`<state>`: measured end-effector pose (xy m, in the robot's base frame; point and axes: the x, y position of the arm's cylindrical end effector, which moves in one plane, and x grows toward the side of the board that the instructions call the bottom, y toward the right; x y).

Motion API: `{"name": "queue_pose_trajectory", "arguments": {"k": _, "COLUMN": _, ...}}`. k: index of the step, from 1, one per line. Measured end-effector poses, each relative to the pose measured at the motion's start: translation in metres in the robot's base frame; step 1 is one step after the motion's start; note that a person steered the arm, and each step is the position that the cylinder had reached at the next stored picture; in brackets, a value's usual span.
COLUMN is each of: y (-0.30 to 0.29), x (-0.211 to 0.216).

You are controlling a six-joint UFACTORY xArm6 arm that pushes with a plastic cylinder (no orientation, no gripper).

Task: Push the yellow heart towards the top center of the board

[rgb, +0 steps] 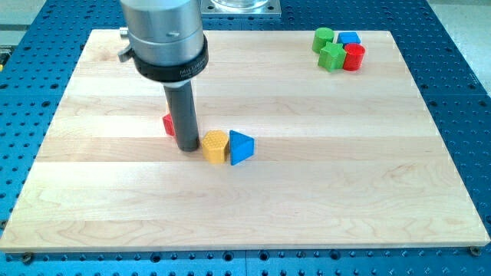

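Near the bench (pixel 92 207) centre, slightly toward the left edge: yellow hexagon (pixel 215 146), touching blue triangle (pixel 240 147) on its right. My tip (pixel 187 148) just beside the hexagon's left side. Red block (pixel 168 124) partly hidden behind the rod. Clustered at the top right corner: green cylinder (pixel 324 38), blue block (pixel 349 37), green block (pixel 332 57), red cylinder (pixel 354 57). No fingers, only a rod.

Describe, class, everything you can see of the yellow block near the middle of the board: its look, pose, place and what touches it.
The yellow hexagon is a small, thick block, matte yellow, lying flat on the wooden board, slightly to the view's left of centre. Its top face is lighter than its orange-tinted side wall. The blue triangular block sits against its right side. My tip stands right at its left edge, seemingly touching. A red block shows partly behind the rod.
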<state>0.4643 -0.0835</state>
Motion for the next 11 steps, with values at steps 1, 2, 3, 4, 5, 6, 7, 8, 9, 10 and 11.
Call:
{"name": "queue_pose_trajectory", "arguments": {"k": 1, "y": 0.000, "x": -0.036}}
{"name": "queue_pose_trajectory", "arguments": {"k": 2, "y": -0.043, "x": -0.010}}
{"name": "queue_pose_trajectory", "arguments": {"k": 3, "y": -0.052, "x": -0.045}}
{"name": "queue_pose_trajectory", "arguments": {"k": 4, "y": -0.007, "x": -0.089}}
{"name": "queue_pose_trajectory", "arguments": {"k": 5, "y": 0.015, "x": -0.139}}
{"name": "queue_pose_trajectory", "arguments": {"k": 6, "y": -0.034, "x": -0.099}}
{"name": "queue_pose_trajectory", "arguments": {"k": 7, "y": -0.054, "x": -0.068}}
{"name": "queue_pose_trajectory", "arguments": {"k": 8, "y": -0.073, "x": -0.088}}
{"name": "queue_pose_trajectory", "arguments": {"k": 9, "y": -0.046, "x": -0.147}}
{"name": "queue_pose_trajectory", "arguments": {"k": 10, "y": -0.100, "x": -0.162}}
{"name": "queue_pose_trajectory", "arguments": {"k": 11, "y": -0.060, "x": -0.176}}
